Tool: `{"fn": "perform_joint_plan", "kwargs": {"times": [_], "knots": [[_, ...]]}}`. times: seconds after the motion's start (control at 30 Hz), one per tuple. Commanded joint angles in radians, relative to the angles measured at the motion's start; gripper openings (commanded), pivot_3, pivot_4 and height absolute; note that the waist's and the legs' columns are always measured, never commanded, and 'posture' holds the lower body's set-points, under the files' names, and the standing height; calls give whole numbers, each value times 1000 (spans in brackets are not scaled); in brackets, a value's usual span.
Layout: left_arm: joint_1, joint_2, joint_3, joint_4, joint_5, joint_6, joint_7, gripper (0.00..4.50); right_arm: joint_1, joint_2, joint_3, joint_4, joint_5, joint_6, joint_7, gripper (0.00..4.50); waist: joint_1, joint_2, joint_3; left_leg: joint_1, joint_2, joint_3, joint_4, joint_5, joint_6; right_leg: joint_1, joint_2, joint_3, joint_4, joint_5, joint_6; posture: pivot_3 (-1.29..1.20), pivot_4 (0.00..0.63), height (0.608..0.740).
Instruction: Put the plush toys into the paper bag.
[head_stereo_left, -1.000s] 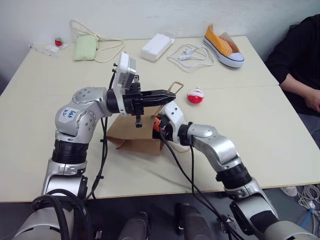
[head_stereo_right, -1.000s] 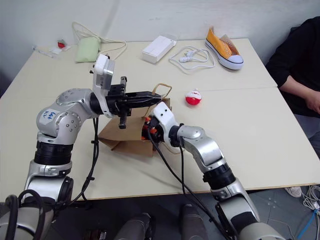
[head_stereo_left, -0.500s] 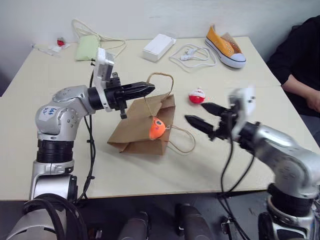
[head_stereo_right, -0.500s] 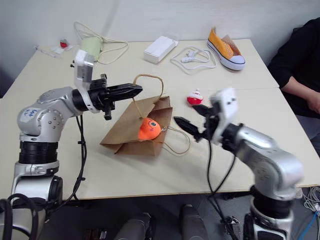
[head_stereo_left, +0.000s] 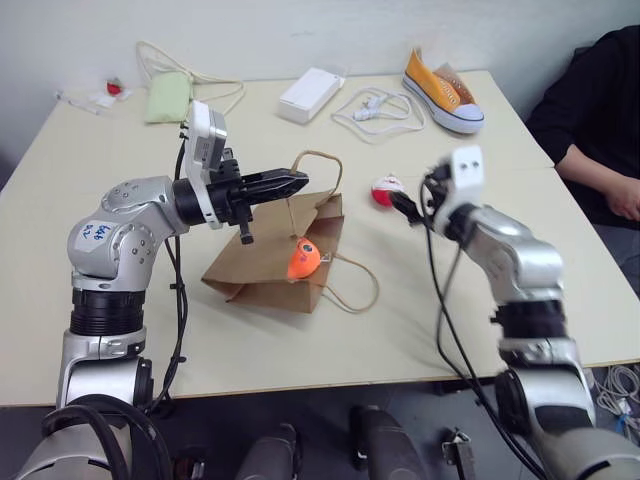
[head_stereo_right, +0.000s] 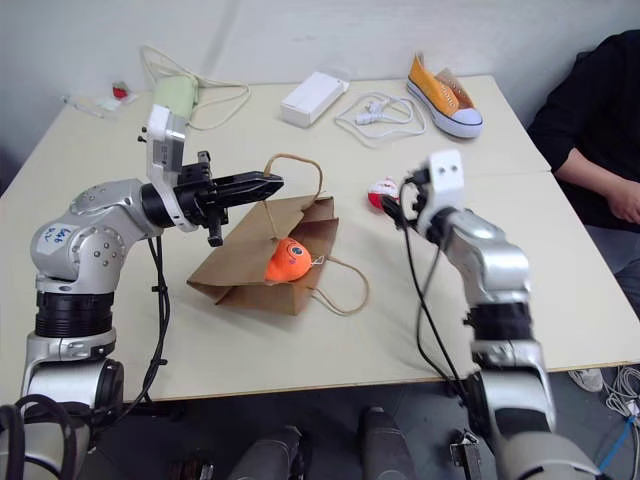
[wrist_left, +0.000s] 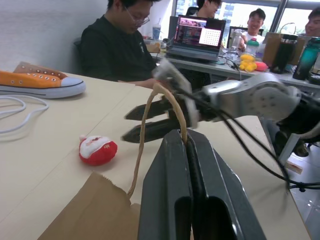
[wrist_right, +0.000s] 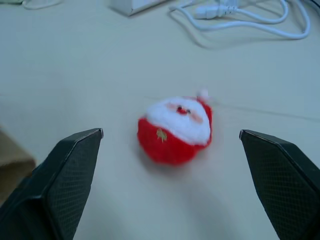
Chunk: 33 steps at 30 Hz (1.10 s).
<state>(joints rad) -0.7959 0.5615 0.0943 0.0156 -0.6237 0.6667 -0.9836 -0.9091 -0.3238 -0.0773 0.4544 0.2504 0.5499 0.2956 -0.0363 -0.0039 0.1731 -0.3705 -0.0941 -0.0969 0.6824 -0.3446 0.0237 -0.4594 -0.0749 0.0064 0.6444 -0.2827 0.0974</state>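
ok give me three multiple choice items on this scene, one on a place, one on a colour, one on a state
1. Where is the orange fish toy?
A. at the mouth of the paper bag
B. beside the sneaker
C. in the right gripper

2. What colours is the small round toy?
A. blue and yellow
B. red and white
C. green and black

3. How is the left gripper?
A. open above the bag
B. shut on a cable
C. shut on the bag handle

Answers: 1 A, the fish lies against the bag's open end. 2 B, red body with a white top. 3 C, the paper loop runs in between its closed fingers.
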Motion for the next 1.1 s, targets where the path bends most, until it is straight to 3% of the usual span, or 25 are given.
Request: {"fn": "perform_joint_plan", "kwargs": {"times": [0.03, 0.13, 0.2, 0.3, 0.5, 0.6, 0.67, 0.77, 0.83, 0.93, 1.1], "knots": [[-8, 7, 6, -25, 7, -31, -1, 0, -138, 30, -15, 326, -67, -173, -72, 4473, 1, 0, 0, -1, 0, 0, 0, 0, 0, -1, -1, -1, 0, 0, 0, 0, 150, 740], [-3, 8, 2, -23, 17, -45, 0, 0, -243, 67, -58, 588, -72, -278, -119, 4473, -3, 0, 0, -1, 0, -1, -1, 0, 0, -1, -1, -2, 0, 0, 0, 0, 150, 740], [-3, 6, 1, -21, 20, -49, 6, 0, -275, 75, -61, 689, -90, -334, -135, 4094, -6, 0, 0, -1, 0, -1, -1, 0, 0, -1, -1, -2, -1, 0, 0, 0, 150, 740], [-2, 8, 3, -30, 18, -47, 10, 0, -295, 84, -75, 756, -92, -381, -123, 3245, -10, 0, 0, -1, 0, -1, 0, 0, 0, -1, -1, -2, 0, 0, 0, 0, 150, 740], [6, 12, 5, -37, 18, -48, 10, 0, -303, 93, -108, 741, -66, -418, -45, 1121, -23, 0, 0, -1, 0, -1, 1, 0, 0, 0, -1, -1, 0, 0, 0, 0, 150, 740], [5, 9, 3, -42, 16, -44, 13, 0, -277, 85, -105, 682, -60, -416, 19, 397, -27, 0, 0, -1, 0, -1, 0, 0, 0, -1, -1, -2, 1, 0, 0, 0, 150, 740], [1, 4, 0, -49, 8, -36, 12, 0, -195, 70, -63, 500, -44, -355, 137, 291, -29, 0, 0, -1, 0, -1, 0, 0, 0, -1, -1, -1, 1, 0, 0, 0, 150, 740], [-12, -6, -9, -70, -14, -17, 4, 0, 96, -20, 78, -141, 100, -54, 401, 290, -11, 1, -1, -2, 1, -4, 2, 0, 0, -1, -1, -2, 1, 0, 0, 0, 150, 740], [-22, -14, -17, -72, -22, -11, -2, 0, 210, -60, 121, -396, 151, 74, 410, 289, -5, 1, 0, -4, 0, -6, 2, -1, 0, -3, -1, -2, 2, 0, 0, 0, 150, 740], [-34, -34, -37, -59, -12, -24, -7, 0, 256, -44, 111, -554, 206, 221, 346, 289, -6, 1, 0, -4, -2, -4, 2, -1, 0, -3, -1, -2, 0, 0, 0, 0, 150, 740], [-55, -66, -61, -49, -7, -37, -16, 0, 237, 2, 151, -619, 254, 317, 344, 289, 6, 1, 0, 1, -3, -3, 4, 0, -1, -2, -1, 0, 1, 0, 0, 0, 150, 740]]}}
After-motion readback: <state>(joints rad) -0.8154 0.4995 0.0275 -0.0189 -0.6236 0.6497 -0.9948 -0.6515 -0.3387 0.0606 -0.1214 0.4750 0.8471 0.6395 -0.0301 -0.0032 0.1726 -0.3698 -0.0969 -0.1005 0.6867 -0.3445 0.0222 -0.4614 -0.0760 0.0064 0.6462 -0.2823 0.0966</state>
